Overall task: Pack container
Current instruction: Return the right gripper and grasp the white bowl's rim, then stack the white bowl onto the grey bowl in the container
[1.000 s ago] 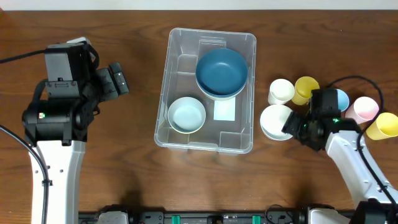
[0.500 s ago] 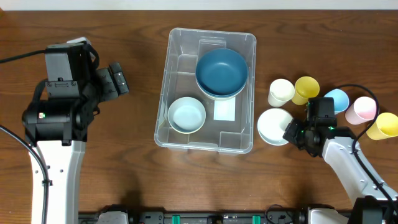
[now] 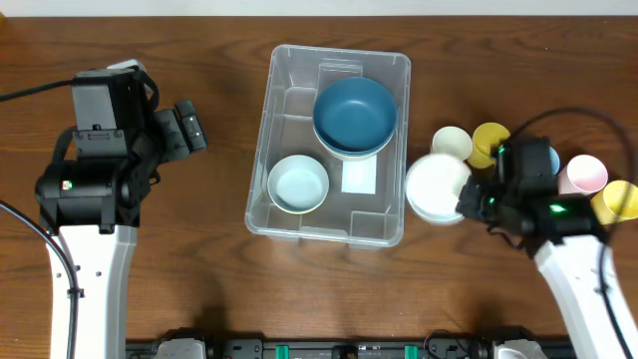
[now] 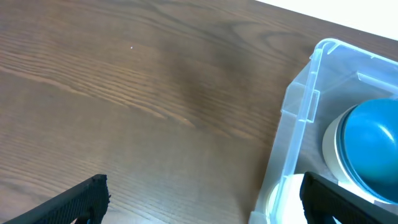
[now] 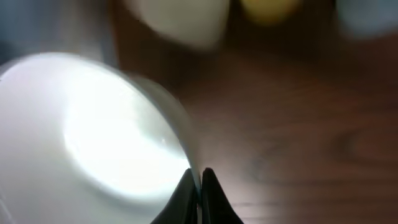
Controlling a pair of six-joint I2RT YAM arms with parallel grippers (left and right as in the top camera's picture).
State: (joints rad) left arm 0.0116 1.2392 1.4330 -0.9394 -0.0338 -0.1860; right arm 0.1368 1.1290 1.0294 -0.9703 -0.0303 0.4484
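The container (image 3: 261,130), a large clear bin, stands mid-table. Inside it are a dark blue bowl (image 3: 354,113), a small pale blue bowl (image 3: 298,183) and a white label (image 3: 359,177) on the base. My right gripper (image 3: 471,202) is shut on the right rim of a white bowl (image 3: 436,186), held just right of the container. In the right wrist view the jaws (image 5: 199,180) pinch the white bowl's (image 5: 93,143) rim. My left gripper (image 3: 189,127) hangs open over bare wood left of the container (image 4: 298,106), holding nothing (image 4: 202,199).
Several cups stand at the right: cream (image 3: 454,142), yellow (image 3: 490,140), light blue (image 3: 550,158), pink (image 3: 583,174) and another yellow (image 3: 618,199). The right arm partly covers them. Bare wood lies between the left arm and the container.
My right gripper shut on the white bowl's rim and lifted the bowl beside the container. The left arm has not moved.
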